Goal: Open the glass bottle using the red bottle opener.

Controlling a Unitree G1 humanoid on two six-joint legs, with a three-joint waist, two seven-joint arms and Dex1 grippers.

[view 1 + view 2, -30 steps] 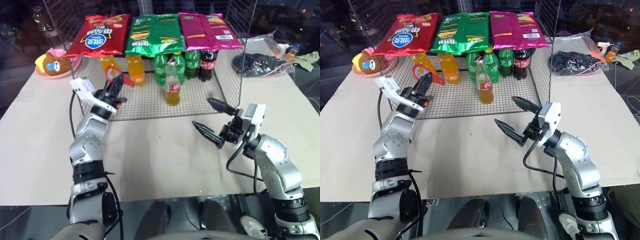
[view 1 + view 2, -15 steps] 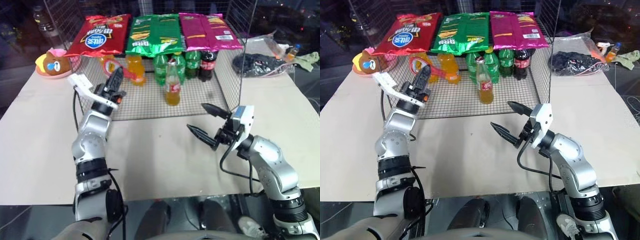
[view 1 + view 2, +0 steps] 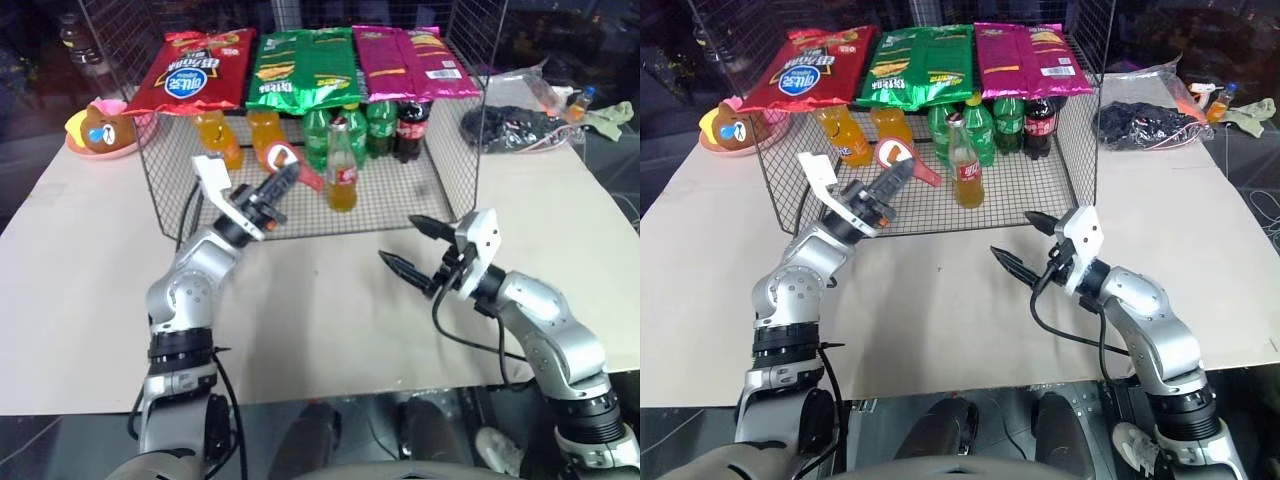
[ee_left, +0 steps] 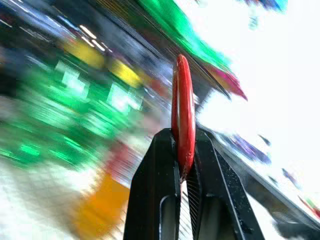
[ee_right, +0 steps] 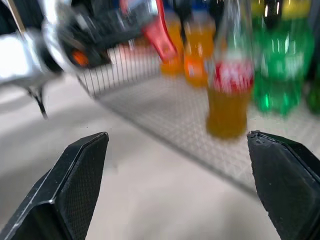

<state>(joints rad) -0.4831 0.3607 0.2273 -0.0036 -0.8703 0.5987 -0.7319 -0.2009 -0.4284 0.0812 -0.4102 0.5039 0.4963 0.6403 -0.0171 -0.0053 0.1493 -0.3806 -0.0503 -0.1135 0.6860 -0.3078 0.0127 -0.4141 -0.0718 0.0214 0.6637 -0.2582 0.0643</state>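
A small clear glass bottle of orange drink (image 3: pixel 343 172), with a long narrow neck and a red label round its middle, stands upright on the wire mesh floor of an open-fronted wire cage (image 3: pixel 400 205) on a pale tabletop (image 3: pixel 90 280). Rounder orange plastic bottles (image 3: pixel 218 138) and green plastic bottles (image 3: pixel 320 135) stand behind it, under snack bags lying on the cage roof.

The left gripper (image 3: pixel 280 182) is clenched on the short handle of a thin red bottle opener (image 3: pixel 290 163). The opener's oval loop head sticks out beyond the fingertips, up and away from the robot. The opener is in the air just beside the bottle on the robot's left, about level with its neck and label, not touching it. In the left wrist view the red opener appears edge-on, pinched between the two black fingers (image 4: pixel 162 185).

The right gripper (image 3: pixel 412 248) hovers over the tabletop in front of the cage with its jaws spread wide, holding nothing. The bottle lies ahead of it and slightly to the robot's left, framed between its fingers in the right wrist view.

The bottle's long axis is vertical, so the cap sits above and to the right of the opener's head. The left arm is the nearer.
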